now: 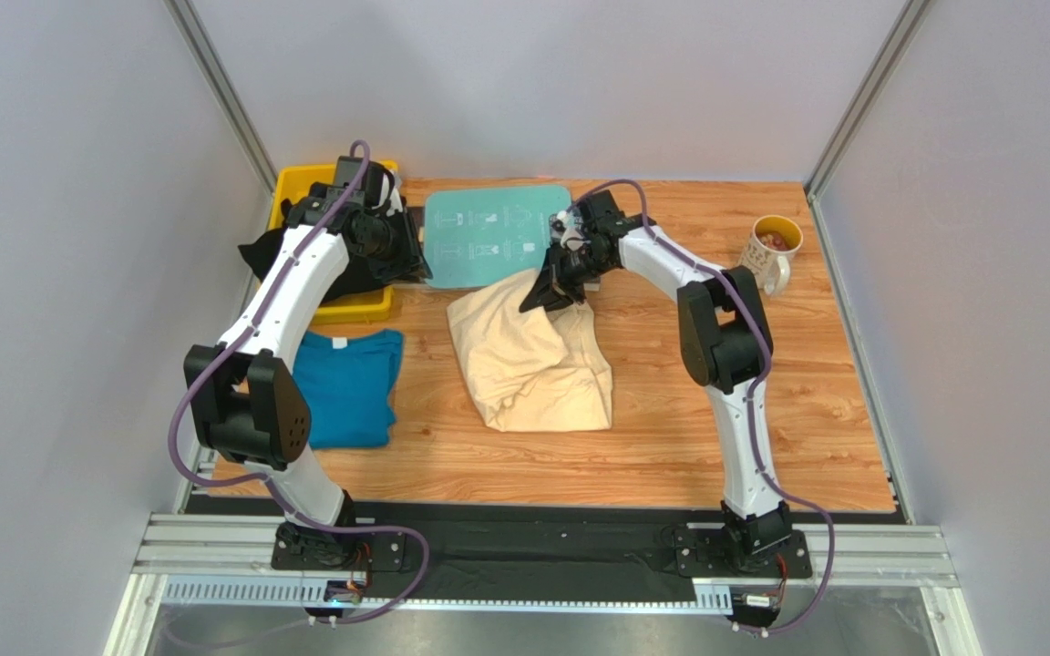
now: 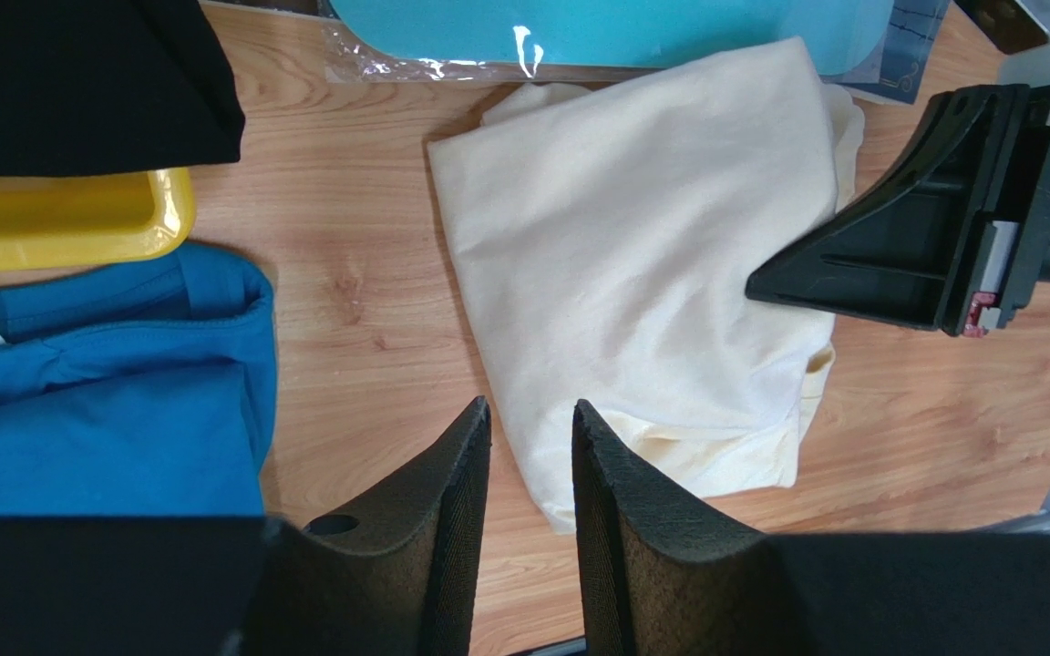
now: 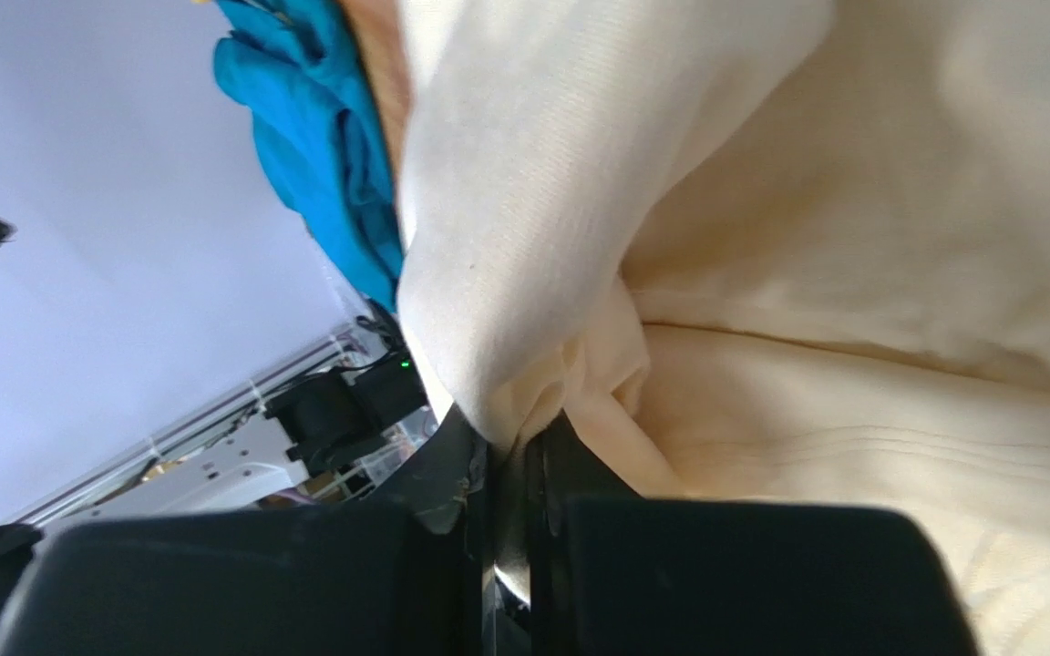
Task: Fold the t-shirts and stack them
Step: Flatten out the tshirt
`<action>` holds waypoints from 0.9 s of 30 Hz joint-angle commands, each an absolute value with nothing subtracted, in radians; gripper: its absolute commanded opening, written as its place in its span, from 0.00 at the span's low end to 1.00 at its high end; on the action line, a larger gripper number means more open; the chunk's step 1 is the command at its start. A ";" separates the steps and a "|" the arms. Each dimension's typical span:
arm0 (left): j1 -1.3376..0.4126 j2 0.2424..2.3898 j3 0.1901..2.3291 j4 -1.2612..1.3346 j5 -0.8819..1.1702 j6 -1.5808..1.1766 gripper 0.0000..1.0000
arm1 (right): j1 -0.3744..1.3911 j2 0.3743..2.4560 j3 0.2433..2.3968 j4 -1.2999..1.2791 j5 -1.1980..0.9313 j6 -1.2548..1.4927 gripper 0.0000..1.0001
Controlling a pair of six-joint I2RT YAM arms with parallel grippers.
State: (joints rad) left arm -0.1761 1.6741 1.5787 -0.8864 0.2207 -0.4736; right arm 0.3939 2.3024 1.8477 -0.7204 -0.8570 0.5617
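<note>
Wood surface (image 1: 709, 458): blue tee (image 1: 346, 390) folded, nine o'clock; cream tee (image 1: 538, 362) mid-fold, clamped in right pincer (image 3: 510, 440); left pincer (image 2: 531, 410) half-open, empty.

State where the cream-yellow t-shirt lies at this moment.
In the top view the cream-yellow t-shirt lies mid-table, right of the teal-blue t-shirt and on the near side of the teal board. The right gripper is shut on its far edge.

The black right gripper (image 1: 554, 287) pinches a plain cream-yellow t-shirt (image 1: 538, 358), a white-printed teal board (image 1: 490, 235) just beyond it, wood-grain table (image 1: 763, 410) beneath.
</note>
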 commanded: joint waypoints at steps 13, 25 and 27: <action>-0.078 1.713 1.713 -0.908 0.158 -0.419 0.35 | 0.471 2.215 2.244 -0.686 -1.071 0.775 0.00; -0.018 1.683 1.623 -0.856 0.248 -0.453 0.35 | 0.190 1.978 2.192 -0.531 -1.038 0.920 0.00; -0.018 1.683 1.641 -0.857 0.250 -0.449 0.35 | 0.137 1.957 2.216 -0.511 -1.037 0.948 0.00</action>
State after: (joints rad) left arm -0.0135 1.7176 1.6222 -0.8825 0.2173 -0.4438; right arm 0.2321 2.0830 2.1727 -0.6228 -1.0016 0.8593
